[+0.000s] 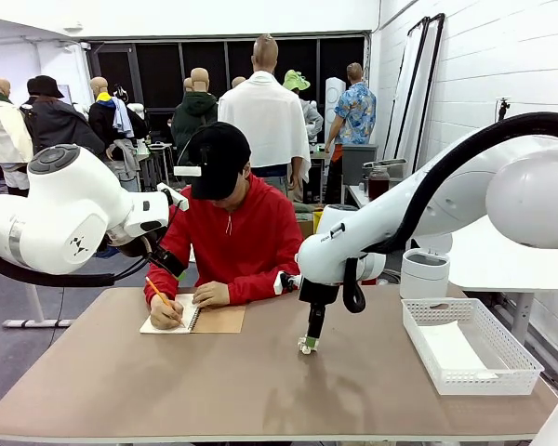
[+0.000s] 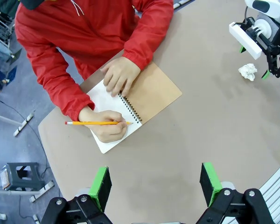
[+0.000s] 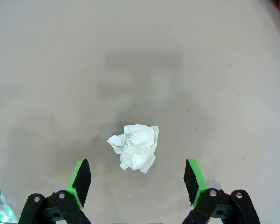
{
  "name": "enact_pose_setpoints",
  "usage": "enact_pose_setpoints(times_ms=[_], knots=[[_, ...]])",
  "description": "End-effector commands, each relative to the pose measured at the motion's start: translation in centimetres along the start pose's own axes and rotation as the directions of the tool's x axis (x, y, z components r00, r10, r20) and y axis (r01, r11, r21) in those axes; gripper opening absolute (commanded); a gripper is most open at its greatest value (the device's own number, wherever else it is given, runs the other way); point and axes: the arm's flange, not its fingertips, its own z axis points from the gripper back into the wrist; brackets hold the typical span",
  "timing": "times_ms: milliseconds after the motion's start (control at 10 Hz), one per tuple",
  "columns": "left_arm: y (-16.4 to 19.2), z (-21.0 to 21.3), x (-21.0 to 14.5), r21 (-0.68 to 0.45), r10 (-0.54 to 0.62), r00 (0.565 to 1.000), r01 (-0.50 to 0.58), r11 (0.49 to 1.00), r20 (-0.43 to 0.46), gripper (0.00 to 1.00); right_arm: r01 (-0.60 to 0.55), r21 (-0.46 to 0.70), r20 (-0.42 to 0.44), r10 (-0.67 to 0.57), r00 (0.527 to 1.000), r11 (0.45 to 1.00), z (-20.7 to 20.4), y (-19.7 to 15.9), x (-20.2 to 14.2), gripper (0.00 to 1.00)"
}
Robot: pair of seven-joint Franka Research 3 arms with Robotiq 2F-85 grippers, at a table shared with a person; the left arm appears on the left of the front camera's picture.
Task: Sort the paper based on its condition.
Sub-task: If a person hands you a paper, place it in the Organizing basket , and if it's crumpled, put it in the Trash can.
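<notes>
Front view: right gripper (image 1: 307, 346) hangs fingers-down low over table (image 1: 260, 395), likely set for top pick. White mesh basket (image 1: 470, 346) at robot's right, probably bin for 1 paper condition. Person (image 1: 232, 232) writes in notebook (image 1: 214, 321).

Left wrist view: left gripper (image 2: 154, 186) high above table, fingers spread, holding nothing, likely kept clear of writing hands. Crumpled paper (image 2: 247, 71) lies on table just beside right gripper.

Right wrist view: crumpled paper (image 3: 135, 153) sits between right gripper's 2 spread fingers, untouched, placed for closing.

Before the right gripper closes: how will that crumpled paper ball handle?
The crumpled paper ball: probably very light, will likely squash rather than resist; loose folds show. Irregular, so unlikely to roll far, but a nudge from the fingers could skid it across the smooth table.
</notes>
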Motion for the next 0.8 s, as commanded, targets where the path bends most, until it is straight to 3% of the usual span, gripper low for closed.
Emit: enact_pose_setpoints(times_ms=[0, 500, 700], knots=[[0.0, 0.1, 0.0, 0.001, -0.001, 1.000, 0.001, 1.000, 0.001, 1.00, -0.010, 0.018, -0.019, 0.010, 1.000, 1.000, -0.8, -1.0, 0.4, 1.00], [0.0, 0.1, 0.0, 0.001, -0.001, 1.000, 0.001, 1.000, 0.001, 1.00, 0.043, -0.011, -0.057, -0.043, 0.997, 0.999, -2.5, -2.0, 0.4, 1.00], [0.0, 0.1, 0.0, 0.001, -0.001, 1.000, 0.001, 1.000, 0.001, 1.00, 0.069, 0.008, -0.041, -0.069, 0.997, 0.998, -2.7, -2.2, 0.5, 0.65]])
